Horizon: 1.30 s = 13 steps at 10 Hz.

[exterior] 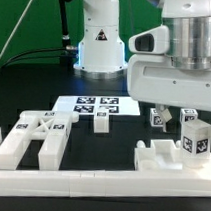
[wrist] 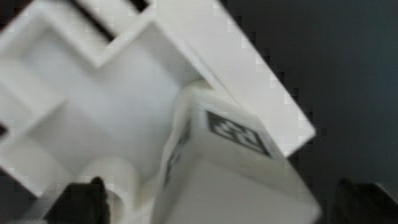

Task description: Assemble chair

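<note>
Hand [wrist: 215,203] seems spread around a chair part [wrist: 205,165] — its tag [wrist: 237,131] blurred.

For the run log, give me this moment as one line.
hand: open | below it: tagged matte-white block, not gripped | white slotted frame: lying apart toward the exterior view's left

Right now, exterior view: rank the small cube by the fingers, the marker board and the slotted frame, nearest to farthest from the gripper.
1. Small cube: beside the gripper, on the exterior view's right.
2. Marker board: mid-table, toward the exterior view's left.
3. Slotted frame: far at the exterior view's left.
</note>
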Available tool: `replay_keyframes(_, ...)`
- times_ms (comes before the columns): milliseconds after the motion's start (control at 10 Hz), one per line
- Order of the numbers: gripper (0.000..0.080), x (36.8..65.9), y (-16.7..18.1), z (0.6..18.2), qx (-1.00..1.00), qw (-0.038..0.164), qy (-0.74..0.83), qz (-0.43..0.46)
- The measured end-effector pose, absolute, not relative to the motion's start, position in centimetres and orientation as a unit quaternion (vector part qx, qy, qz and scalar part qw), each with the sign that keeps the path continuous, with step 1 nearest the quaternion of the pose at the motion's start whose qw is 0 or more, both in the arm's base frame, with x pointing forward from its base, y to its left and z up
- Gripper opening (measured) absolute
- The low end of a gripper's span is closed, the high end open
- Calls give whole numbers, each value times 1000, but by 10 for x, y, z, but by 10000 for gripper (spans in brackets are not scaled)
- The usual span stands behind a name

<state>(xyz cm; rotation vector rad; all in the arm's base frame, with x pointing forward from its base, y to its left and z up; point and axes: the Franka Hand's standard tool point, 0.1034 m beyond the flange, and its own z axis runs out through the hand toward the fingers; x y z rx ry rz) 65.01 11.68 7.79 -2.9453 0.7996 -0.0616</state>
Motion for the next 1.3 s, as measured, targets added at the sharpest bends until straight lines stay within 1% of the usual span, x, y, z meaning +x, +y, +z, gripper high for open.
replay_keyframes(300, 648, 648, 116, 77, -983, 42, 179, -29)
replay_keyframes(400, 649, 649, 116, 77, -993, 36, 110, -33)
replay_keyframes(500, 649, 652, 119, 75, -999, 21, -17, -39)
replay_keyframes(600, 649, 652, 121, 72, -998, 21, -54, -39)
replay_keyframes(700, 603, 652, 120, 72, -998, 21, -41, -39)
replay_keyframes(800, 603, 652, 120, 72, -998, 21, -33, -38)
replay_keyframes(900, 428, 652, 120, 72, -999, 21, -33, -38)
replay_keyframes(1000, 428, 652, 120, 71, -999, 23, 1, -37)
replay_keyframes(1100, 285, 652, 120, 71, -999, 24, 31, -36)
replay_keyframes(1300, 285, 652, 119, 71, -995, 26, 89, -35)
